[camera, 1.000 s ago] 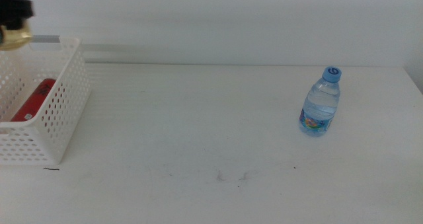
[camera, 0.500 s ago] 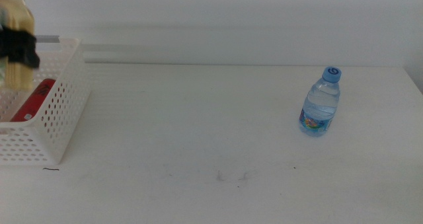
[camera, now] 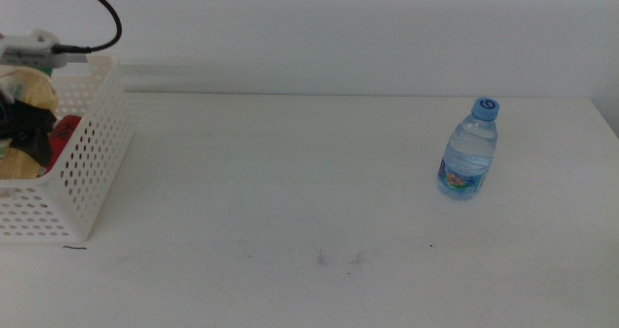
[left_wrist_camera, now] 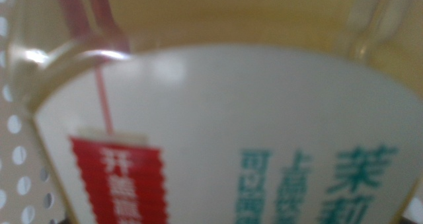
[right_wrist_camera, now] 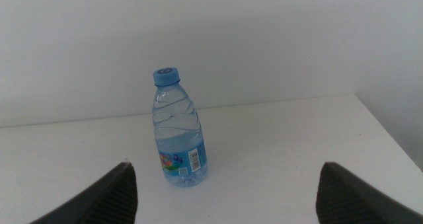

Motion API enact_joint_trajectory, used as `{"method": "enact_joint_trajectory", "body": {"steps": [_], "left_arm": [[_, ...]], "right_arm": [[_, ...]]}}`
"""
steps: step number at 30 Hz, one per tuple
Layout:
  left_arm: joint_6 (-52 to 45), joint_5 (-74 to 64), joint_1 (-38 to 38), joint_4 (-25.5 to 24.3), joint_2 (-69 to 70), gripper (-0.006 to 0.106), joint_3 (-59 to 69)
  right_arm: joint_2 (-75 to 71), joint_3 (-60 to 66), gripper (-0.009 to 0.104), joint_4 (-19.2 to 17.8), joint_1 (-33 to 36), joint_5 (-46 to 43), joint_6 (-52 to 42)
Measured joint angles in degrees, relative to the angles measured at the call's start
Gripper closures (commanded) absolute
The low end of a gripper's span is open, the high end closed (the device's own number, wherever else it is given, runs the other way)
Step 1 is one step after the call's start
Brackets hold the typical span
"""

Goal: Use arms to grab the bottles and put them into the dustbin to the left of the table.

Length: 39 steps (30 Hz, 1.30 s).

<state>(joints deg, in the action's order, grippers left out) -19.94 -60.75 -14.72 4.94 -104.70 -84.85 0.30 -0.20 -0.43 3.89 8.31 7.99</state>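
Note:
My left gripper (camera: 24,125) is down inside the white perforated dustbin (camera: 92,154) at the table's left, shut on the yellow tea bottle (camera: 37,91). That bottle's white label with green and red print (left_wrist_camera: 231,138) fills the left wrist view and hides the jaws. A red cola can (camera: 66,132) lies in the dustbin beside it. The clear water bottle (camera: 470,151) with a blue cap stands upright at the right of the table. My right gripper (right_wrist_camera: 226,168) is open and faces the water bottle (right_wrist_camera: 177,128) from a distance. It does not show in the middle view.
The white table (camera: 290,193) carries faint scuff marks near its front middle. A black cable (camera: 97,9) arcs above the dustbin. The dustbin's holed wall (left_wrist_camera: 13,158) shows at the edge of the left wrist view. The table's right edge lies just beyond the water bottle.
The left gripper has come down with the tea bottle from above the dustbin's rim into the dustbin. The water bottle has stayed in place.

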Motion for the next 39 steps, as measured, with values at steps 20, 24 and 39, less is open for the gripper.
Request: {"method": "enact_joint_trajectory", "body": {"steps": [20,24,39], "left_arm": [[-4.3,-0.77,3.53,2.14,8.69,0.007,-1.96],[-6.84,-1.1,10.24,8.09,18.94,0.007,-2.34],[-14.14,-3.16,33.74,19.63,35.25,0.007,-2.56]], "right_arm": [[0.0,0.0,0.004,0.0,0.0,0.0,0.0],[0.0,0.0,0.004,0.0,0.0,0.0,0.0],[0.0,0.0,0.004,0.0,0.0,0.0,0.0]]}}
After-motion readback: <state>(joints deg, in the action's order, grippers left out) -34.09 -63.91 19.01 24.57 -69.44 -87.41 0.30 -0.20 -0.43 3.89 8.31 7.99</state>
